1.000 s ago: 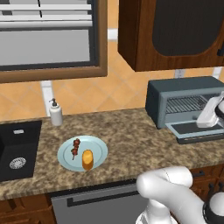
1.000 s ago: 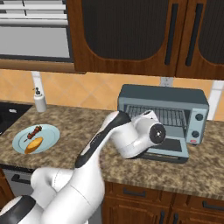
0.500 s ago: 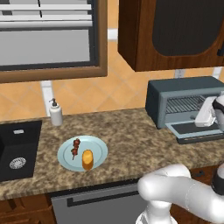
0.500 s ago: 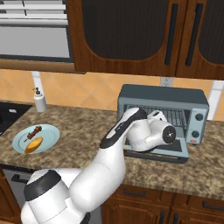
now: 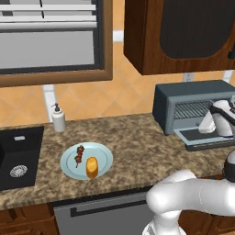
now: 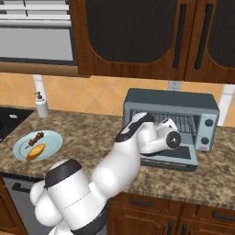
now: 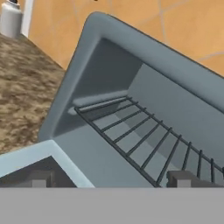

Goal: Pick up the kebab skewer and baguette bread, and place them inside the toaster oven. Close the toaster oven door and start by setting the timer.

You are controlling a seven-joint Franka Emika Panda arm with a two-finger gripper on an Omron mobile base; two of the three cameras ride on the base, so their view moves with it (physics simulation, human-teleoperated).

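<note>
The toaster oven point(image 5: 183, 103) point(image 6: 170, 102) stands at the right of the counter with the toaster oven door point(image 5: 204, 138) point(image 6: 176, 156) dropped flat open. In the hand view its wire rack point(image 7: 144, 136) is bare. My gripper point(image 5: 206, 125) point(image 7: 109, 179) hovers just above the open door at the oven mouth, open, with nothing between its fingers. Far to the left a light blue plate point(image 5: 104, 155) point(image 6: 53, 140) holds the kebab skewer point(image 5: 79, 155) point(image 6: 36, 137) and, beside it, the baguette bread point(image 5: 92, 167) point(image 6: 36, 152).
A white soap dispenser point(image 5: 58, 118) point(image 6: 42, 105) stands by the back wall, left of the plate. A dark sink point(image 5: 18, 158) lies at the counter's left end. Dark wood cabinets point(image 6: 151, 36) hang over the oven. Bare granite counter point(image 5: 137, 147) separates plate and oven.
In the right base view my hand has shifted a little right, toward the oven mouth, while the arm's lower links swung round. The jaws stayed open; plate, food and door kept still.
</note>
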